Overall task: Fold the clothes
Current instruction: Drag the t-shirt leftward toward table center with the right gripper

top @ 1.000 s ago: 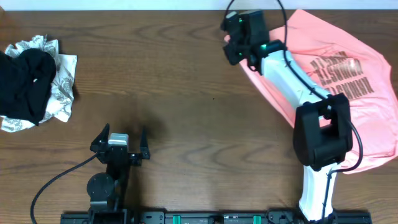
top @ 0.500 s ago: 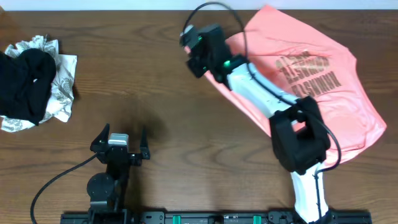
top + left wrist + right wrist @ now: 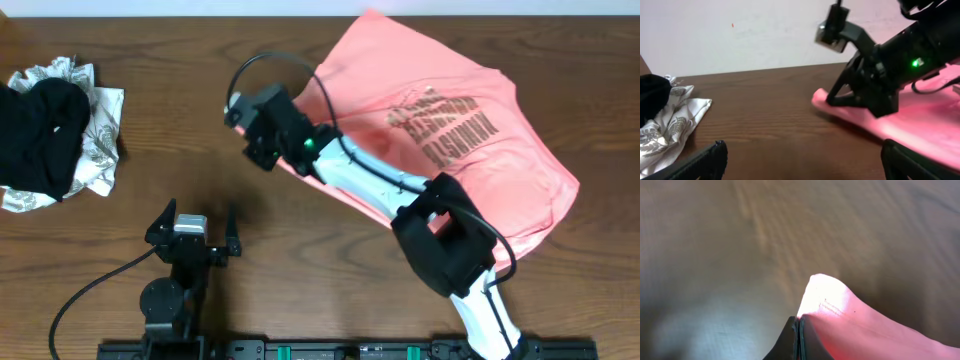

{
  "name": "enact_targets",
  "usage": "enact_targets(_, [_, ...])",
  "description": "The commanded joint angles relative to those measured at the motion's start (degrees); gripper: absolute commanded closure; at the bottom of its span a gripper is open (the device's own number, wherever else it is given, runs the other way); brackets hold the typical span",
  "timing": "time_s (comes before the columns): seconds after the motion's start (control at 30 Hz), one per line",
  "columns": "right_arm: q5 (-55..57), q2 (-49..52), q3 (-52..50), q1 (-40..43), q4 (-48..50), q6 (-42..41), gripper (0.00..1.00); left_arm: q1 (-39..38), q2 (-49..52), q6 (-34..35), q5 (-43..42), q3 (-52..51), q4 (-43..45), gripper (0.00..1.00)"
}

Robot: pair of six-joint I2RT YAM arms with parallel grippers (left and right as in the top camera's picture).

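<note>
Btm left of the overhead view: the left fingers point(image 3: 162, 222) stand spread wide over bare tabletop point(image 3: 330, 290), holding nothing, well apart from any cloth. Ctr frame: the white right arm point(image 3: 370, 185) reaches up-left from the btm right. Its right fingers point(image 3: 789, 342) are pressed tight together on an edge of the salmon-pink T-shirt point(image 3: 480, 170), and the wrist view shows the pink fold pinched btwn them. The shirt lies spread across the upper right of the tabletop, narrowing to a point at those fingers near ctr, w/ rows of dark block lettering point(image 3: 445, 125) facing up and tilted. Far upper left: a black garment point(image 3: 45, 135) heaped on a white patterned cloth point(image 3: 105, 125), well apart from the shirt.
</note>
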State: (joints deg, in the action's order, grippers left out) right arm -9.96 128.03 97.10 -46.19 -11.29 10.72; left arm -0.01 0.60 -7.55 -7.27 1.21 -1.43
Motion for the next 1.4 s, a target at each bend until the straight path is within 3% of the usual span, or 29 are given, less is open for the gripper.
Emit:
enact_targets(0.0, [-1.2,1.3,0.4,-2.6,0.0,-1.1,0.99,0.3,-0.4,-0.3,-0.6,-1.0,-1.9,0.02])
enact_targets(0.6, [-1.5,2.6,0.4,-8.1,-0.2,-3.5,0.99,0.3,-0.4,-0.3,-0.6,-1.0,-1.9,0.02])
enact_targets(0.7, [-1.5,2.6,0.4,-8.1,0.9,-3.5,0.84,0.3,-0.4,-0.3,-0.6,-1.0,-1.9,0.02])
enact_targets(0.8, [-1.4,2.5,0.4,-7.6,3.0,-3.8,0.56,0.3,-0.4,-0.4,-0.6,-1.0,-1.9,0.02])
enact_targets(0.83, [-1.4,2.3,0.4,-7.3,3.6,-4.2,0.52,0.3,-0.4,-0.4,-0.6,-1.0,-1.9,0.02])
enact_targets(1.0, [-1.4,-0.5,0.4,-4.2,4.6,-7.3,0.48,0.3,-0.4,-0.3,-0.6,-1.0,-1.9,0.02])
enact_targets(1.13, [1.3,-5.1,0.4,-0.1,-0.5,-11.6,0.5,0.3,-0.4,-0.3,-0.6,-1.0,-1.9,0.02])
enact_targets(1.37, [17.3,-16.3,0.4,9.7,-23.9,-22.4,0.51,0.3,-0.4,-0.3,-0.6,-1.0,-1.9,0.02])
